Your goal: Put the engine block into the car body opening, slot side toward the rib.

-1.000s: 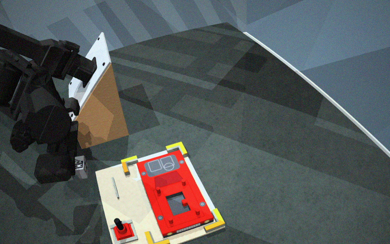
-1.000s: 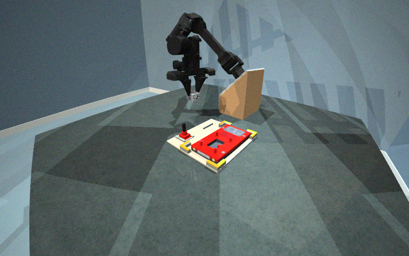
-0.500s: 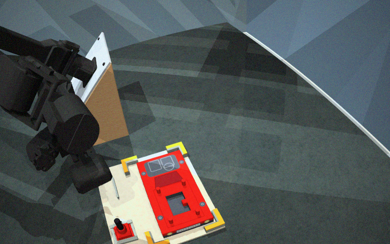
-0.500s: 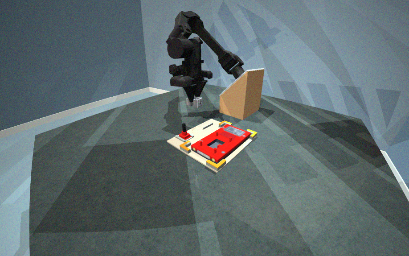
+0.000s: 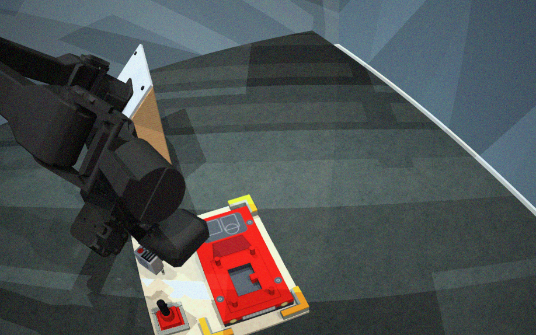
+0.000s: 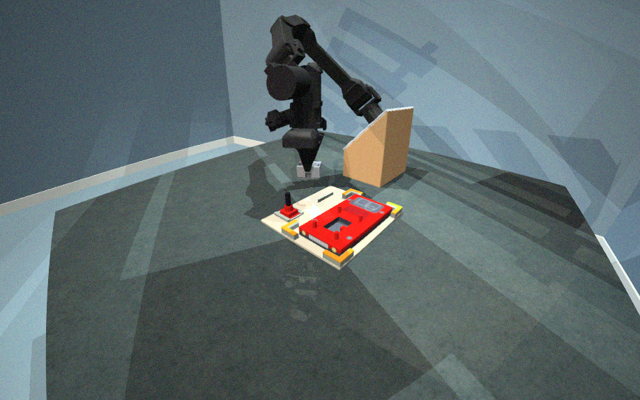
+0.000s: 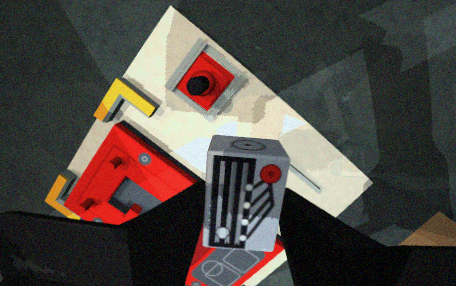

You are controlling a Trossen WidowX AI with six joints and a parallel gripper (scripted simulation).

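My gripper point(image 6: 307, 164) point(image 7: 242, 192) is shut on the grey engine block point(image 5: 148, 258) point(image 6: 310, 171) point(image 7: 245, 197), which has black stripes and a red dot on one face. It hangs in the air over the far left part of the cream board point(image 5: 180, 286) point(image 6: 278, 222) point(image 7: 240, 117), beside the car. The red car body point(image 5: 240, 253) point(image 6: 363, 217) point(image 7: 102, 172) lies flat on the board. Its grey rectangular opening point(image 5: 240, 281) point(image 6: 337, 226) point(image 7: 131, 191) is empty, with a small red rib point(image 5: 254, 278) jutting in from one side.
A red joystick base with a black knob point(image 5: 169, 315) point(image 6: 288, 208) point(image 7: 204, 85) stands on the board's left side. Yellow corner brackets point(image 5: 297, 306) point(image 7: 125, 97) frame the car. A tan wedge with a white face point(image 5: 150, 118) point(image 6: 379, 148) stands behind the board.
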